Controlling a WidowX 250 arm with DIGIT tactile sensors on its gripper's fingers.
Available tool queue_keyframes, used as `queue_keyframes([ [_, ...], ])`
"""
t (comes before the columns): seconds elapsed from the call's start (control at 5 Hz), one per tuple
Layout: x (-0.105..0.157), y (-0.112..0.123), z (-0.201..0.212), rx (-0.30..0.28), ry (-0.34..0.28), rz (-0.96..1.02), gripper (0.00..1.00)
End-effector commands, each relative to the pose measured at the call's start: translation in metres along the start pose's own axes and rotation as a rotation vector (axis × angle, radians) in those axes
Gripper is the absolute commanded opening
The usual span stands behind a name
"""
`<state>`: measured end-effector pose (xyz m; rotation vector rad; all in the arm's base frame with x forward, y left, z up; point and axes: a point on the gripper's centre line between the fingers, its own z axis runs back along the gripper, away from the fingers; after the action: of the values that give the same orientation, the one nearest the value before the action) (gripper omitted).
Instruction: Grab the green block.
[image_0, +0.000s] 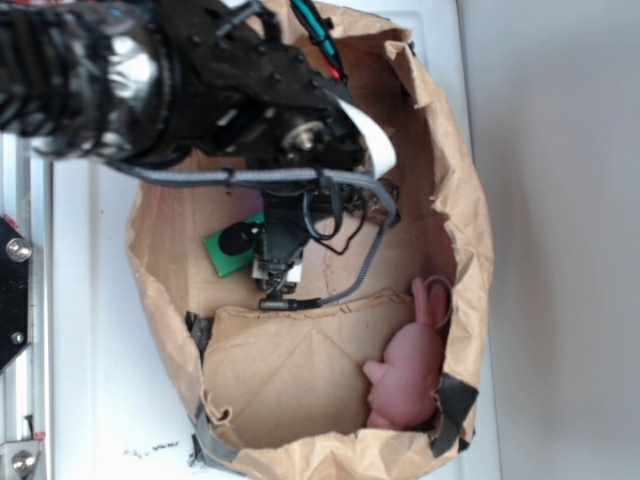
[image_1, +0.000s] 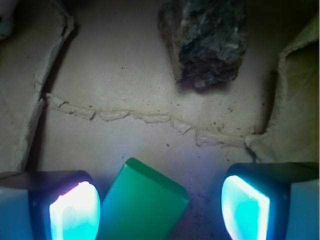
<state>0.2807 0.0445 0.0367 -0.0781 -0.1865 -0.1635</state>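
Block (image_1: 142, 202) between end effector (image_1: 160, 207) fingers, inside bag (image_0: 460, 200).

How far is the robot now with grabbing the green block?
Done: the gripper is down inside the paper bag, open, with the green block between its fingers.
In hand: lining up; the block lies tilted, nearer one finger.
Left: closing on it and lifting.

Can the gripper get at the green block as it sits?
Probably yes. The gripper is open with the green block lying between its jaws, angled. Nothing sits between them; the dark lump is well ahead.
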Motion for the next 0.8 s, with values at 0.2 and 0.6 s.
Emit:
queue_keyframes([
  [0.2, -0.003, 0.001, 0.002, -0.117, 0.032, 0.328, 1.0],
  [0.6, -0.012, 0.007, 0.007, -0.206, -0.001, 0.423, 1.0],
])
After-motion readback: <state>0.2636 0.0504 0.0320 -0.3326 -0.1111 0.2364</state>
